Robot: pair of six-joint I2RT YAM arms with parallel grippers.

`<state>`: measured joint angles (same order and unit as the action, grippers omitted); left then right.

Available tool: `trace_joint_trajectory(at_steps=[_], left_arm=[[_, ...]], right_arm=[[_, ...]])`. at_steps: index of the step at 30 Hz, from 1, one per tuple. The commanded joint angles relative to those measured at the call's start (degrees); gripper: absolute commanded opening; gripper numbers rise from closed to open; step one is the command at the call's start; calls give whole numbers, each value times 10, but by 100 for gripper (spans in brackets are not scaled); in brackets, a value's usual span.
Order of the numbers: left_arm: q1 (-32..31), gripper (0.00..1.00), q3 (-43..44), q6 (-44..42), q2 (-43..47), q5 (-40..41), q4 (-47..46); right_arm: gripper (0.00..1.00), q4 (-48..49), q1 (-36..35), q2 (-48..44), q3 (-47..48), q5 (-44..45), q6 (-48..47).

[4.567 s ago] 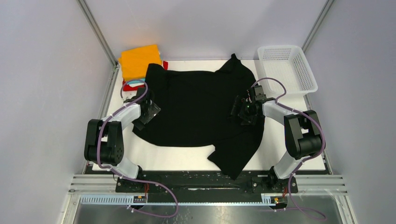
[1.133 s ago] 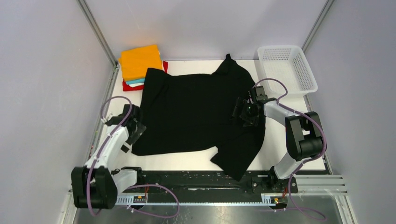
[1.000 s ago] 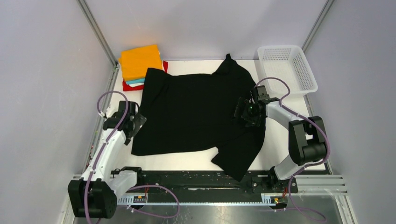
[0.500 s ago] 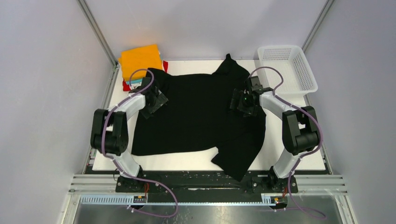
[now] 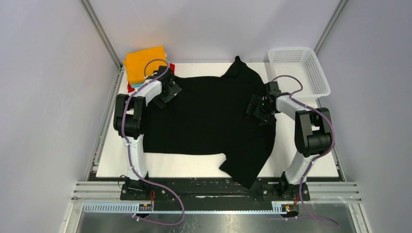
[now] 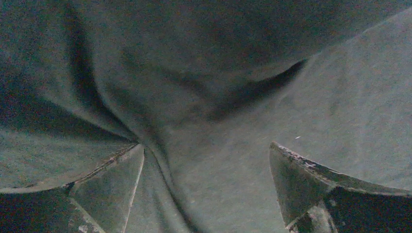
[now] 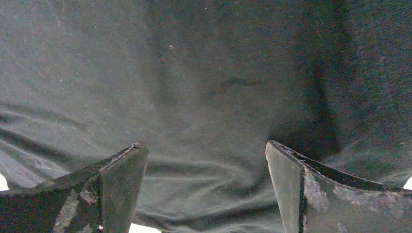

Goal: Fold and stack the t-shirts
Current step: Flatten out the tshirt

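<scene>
A large black t-shirt (image 5: 209, 119) lies spread over the white table, one sleeve hanging toward the near edge. My left gripper (image 5: 168, 91) sits open on its far-left shoulder; in the left wrist view its fingers (image 6: 111, 184) straddle wrinkled black cloth (image 6: 214, 97). My right gripper (image 5: 257, 106) sits open on the shirt's right side; in the right wrist view its fingers (image 7: 121, 179) straddle black cloth (image 7: 204, 97) near its edge. A folded stack with an orange shirt (image 5: 142, 62) on top lies at the far left corner, teal and red edges (image 5: 131, 87) showing beneath.
A white plastic mesh basket (image 5: 297, 70) stands at the far right corner. The white table (image 5: 194, 167) shows along the near edge and right side. Metal frame posts and grey walls enclose the table.
My left arm swung from the table's left edge up and right onto the shirt's far-left shoulder. The shirt's left hem moved a little. My right gripper shifted slightly right.
</scene>
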<state>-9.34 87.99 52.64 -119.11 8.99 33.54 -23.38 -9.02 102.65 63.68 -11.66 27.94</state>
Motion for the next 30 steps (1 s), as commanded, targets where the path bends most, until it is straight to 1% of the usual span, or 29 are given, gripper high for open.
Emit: trace_joint_trajectory(at_steps=[1,4,8,11,14,17,20,23,24,27,29,30], left_arm=[[-2,99,93,14,-71,-16,20],[-3,99,154,16,-120,-27,44],[-3,99,193,15,-142,-42,47],[-3,99,216,-1,-123,-47,63],[-6,99,190,-25,-50,-39,71],[-12,99,83,-37,77,8,66],[-12,99,-85,-31,227,64,41],[10,99,-245,14,361,117,45],[27,99,-306,24,391,115,43],[97,99,-420,34,457,71,13],[143,99,-463,40,473,48,3],[156,99,-475,41,473,46,-3]], right_arm=[[99,4,8,6,11,-23,13],[100,11,14,2,7,-23,18],[99,3,15,-3,21,0,1],[100,-14,15,-32,33,16,-11],[99,-20,13,-91,20,30,-22],[99,-17,11,-173,-30,41,-29],[100,21,11,-258,-107,45,-20],[99,35,11,-309,-153,40,-14],[99,37,11,-317,-160,35,-13],[99,42,11,-318,-166,22,-11],[100,43,12,-307,-163,14,-9],[99,42,11,-298,-161,10,-9]])
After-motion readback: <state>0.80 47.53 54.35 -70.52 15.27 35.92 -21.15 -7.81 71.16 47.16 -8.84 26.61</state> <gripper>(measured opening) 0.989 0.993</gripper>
